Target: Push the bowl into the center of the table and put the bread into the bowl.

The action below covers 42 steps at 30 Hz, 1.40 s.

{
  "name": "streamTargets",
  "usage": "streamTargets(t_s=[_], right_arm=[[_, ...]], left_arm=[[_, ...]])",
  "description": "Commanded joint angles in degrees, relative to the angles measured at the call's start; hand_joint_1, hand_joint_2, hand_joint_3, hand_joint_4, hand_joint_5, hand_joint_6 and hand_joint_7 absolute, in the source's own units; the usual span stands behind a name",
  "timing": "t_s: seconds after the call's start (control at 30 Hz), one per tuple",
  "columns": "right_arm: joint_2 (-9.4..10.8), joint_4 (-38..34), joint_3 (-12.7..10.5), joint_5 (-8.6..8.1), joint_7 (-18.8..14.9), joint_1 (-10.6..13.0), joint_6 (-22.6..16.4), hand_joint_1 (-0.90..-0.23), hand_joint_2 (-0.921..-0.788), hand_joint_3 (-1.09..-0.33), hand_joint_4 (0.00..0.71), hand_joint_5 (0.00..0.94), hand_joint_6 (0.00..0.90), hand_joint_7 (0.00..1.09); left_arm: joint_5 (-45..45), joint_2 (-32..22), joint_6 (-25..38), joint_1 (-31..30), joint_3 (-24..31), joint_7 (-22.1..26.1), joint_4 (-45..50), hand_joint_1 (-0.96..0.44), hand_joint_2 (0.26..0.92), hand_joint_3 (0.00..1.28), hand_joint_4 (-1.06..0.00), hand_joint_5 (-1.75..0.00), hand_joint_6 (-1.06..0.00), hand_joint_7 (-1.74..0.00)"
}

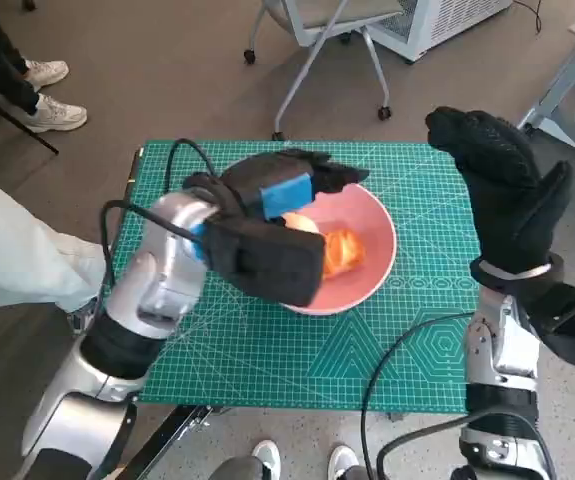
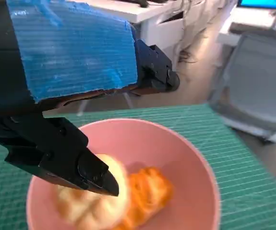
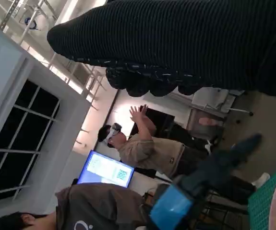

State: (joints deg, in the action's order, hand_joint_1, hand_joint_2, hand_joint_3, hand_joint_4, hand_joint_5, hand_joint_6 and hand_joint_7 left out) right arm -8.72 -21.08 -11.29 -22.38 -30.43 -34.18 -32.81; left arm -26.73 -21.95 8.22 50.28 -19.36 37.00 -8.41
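A pink bowl stands near the middle of the green cutting mat. Inside it lies the bread, an orange roll and a pale bun, also plain in the left wrist view as bread in the bowl. My left hand hovers over the bowl's left part, fingers spread, holding nothing; its fingertips hang well above the bread. My right hand is raised beside the table's right edge, fingers up and together, empty.
A wheeled chair base stands beyond the table's far edge. A person's trouser leg and shoes are at the left. In the right wrist view a person sits by a monitor.
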Motion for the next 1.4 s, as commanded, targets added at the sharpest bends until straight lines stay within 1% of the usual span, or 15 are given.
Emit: streamTargets(t_s=[0.03, 0.23, 0.3, 0.37, 0.47, 0.57, 0.7, 0.77, 0.83, 0.9, 0.93, 1.0, 1.13, 1.27, 1.4], right_arm=[[0.03, -0.34, -0.14, -0.03, 0.24, 1.02, 0.58, -0.644, -0.921, -0.681, 0.214, 0.001, 0.173, 0.43], [-0.16, -0.03, -0.09, -0.14, 0.06, 0.83, 0.72, -0.643, -0.921, -0.684, 0.213, 0.001, 0.173, 0.43], [-0.23, 0.06, -0.09, -0.23, -0.03, 0.75, 0.80, -0.643, -0.921, -0.684, 0.213, 0.000, 0.173, 0.43], [-0.32, 0.30, -0.10, -0.39, -0.10, 0.71, 1.02, -0.643, -0.921, -0.685, 0.213, 0.000, 0.173, 0.43], [-0.40, 0.97, -0.08, -0.53, -0.05, 0.69, 1.39, -0.642, -0.921, -0.685, 0.213, 0.000, 0.172, 0.43], [-0.42, 2.04, 0.07, -0.40, 0.18, 0.65, 1.81, -0.645, -0.921, -0.684, 0.211, 0.000, 0.172, 0.43], [-0.57, 2.96, 0.19, -0.25, 0.23, 0.44, 2.20, -0.649, -0.921, -0.685, 0.205, 0.000, 0.169, 0.43], [-0.62, 3.31, 0.23, -0.09, 0.29, 0.25, 2.34, -0.651, -0.921, -0.685, 0.201, 0.000, 0.164, 0.43], [-0.66, 3.62, 0.34, 0.13, 0.43, -0.02, 2.49, -0.651, -0.921, -0.686, 0.199, 0.000, 0.160, 0.43], [-0.67, 3.86, 0.45, 0.36, 0.55, -0.36, 2.66, -0.652, -0.921, -0.688, 0.196, 0.000, 0.156, 0.43], [-0.67, 3.95, 0.49, 0.44, 0.59, -0.50, 2.74, -0.651, -0.921, -0.688, 0.195, 0.000, 0.154, 0.43], [-0.67, 4.14, 0.62, 0.69, 0.76, -0.87, 2.92, -0.648, -0.921, -0.689, 0.194, 0.000, 0.151, 0.43], [-0.80, 4.29, 0.79, 0.75, 0.70, -1.62, 3.28, -0.645, -0.921, -0.690, 0.193, 0.000, 0.146, 0.44], [-1.05, 4.54, 0.81, 0.59, 0.48, -2.23, 3.66, -0.647, -0.921, -0.682, 0.197, 0.002, 0.147, 0.44], [-1.40, 4.53, 0.69, 0.74, 0.50, -2.89, 3.82, -0.649, -0.921, -0.666, 0.203, 0.005, 0.151, 0.44]], left_arm=[[5.03, -1.40, 3.23, -0.18, 3.16, 4.45, 3.00, -0.16, 0.778, 0.00, 0.00, 0.00, -0.15, 0.00], [12.80, -2.98, 7.63, -1.44, 8.29, 8.74, 8.16, -0.15, 0.775, 0.00, 0.00, 0.00, -0.12, 0.00], [14.75, -3.37, 8.00, -1.96, 9.59, 9.04, 9.36, -0.17, 0.772, 0.00, 0.00, 0.00, -0.12, 0.00], [16.95, -3.40, 6.66, -2.76, 11.22, 8.46, 9.80, -0.18, 0.770, 0.00, 0.00, 0.00, -0.11, 0.00], [23.26, -1.46, 0.99, -4.84, 16.03, 6.64, 8.46, -0.21, 0.781, 0.01, 0.00, 0.00, -0.09, -0.02], [33.11, 5.55, -6.57, -7.61, 22.75, 2.57, 6.27, -0.24, 0.809, 0.02, 0.00, 0.00, -0.09, -0.03], [38.77, 11.89, -16.05, -9.48, 26.45, -2.55, 3.54, -0.34, 0.865, 0.05, 0.00, 0.00, -0.11, -0.05], [39.98, 13.93, -20.41, -10.28, 27.34, -4.34, 2.02, -0.44, 0.898, 0.08, -0.02, -0.01, -0.13, -0.07], [41.26, 15.56, -23.43, -11.11, 27.92, -5.42, 0.94, -0.49, 0.906, 0.12, -0.03, -0.01, -0.13, -0.11], [42.63, 16.62, -25.58, -11.69, 28.30, -5.81, 0.06, -0.56, 0.915, 0.21, -0.06, -0.01, -0.06, -0.32], [43.21, 16.91, -26.42, -11.86, 28.38, -5.87, -0.33, -0.58, 0.917, 0.25, -0.07, -0.01, -0.04, -0.38], [43.75, 17.05, -28.17, -12.15, 28.41, -6.00, -1.08, -0.60, 0.919, 0.30, -0.08, -0.01, -0.02, -0.43], [43.68, 17.42, -31.67, -12.45, 28.52, -7.06, -2.69, -0.62, 0.921, 0.39, -0.08, -0.01, 0.00, -0.43], [43.44, 18.02, -33.52, -12.85, 28.40, -8.50, -3.56, -0.65, 0.921, 0.43, -0.09, -0.01, 0.00, -0.39], [44.27, 18.32, -34.67, -13.01, 28.21, -8.63, -4.50, -0.67, 0.921, 0.45, -0.08, 0.00, 0.00, -0.33]])
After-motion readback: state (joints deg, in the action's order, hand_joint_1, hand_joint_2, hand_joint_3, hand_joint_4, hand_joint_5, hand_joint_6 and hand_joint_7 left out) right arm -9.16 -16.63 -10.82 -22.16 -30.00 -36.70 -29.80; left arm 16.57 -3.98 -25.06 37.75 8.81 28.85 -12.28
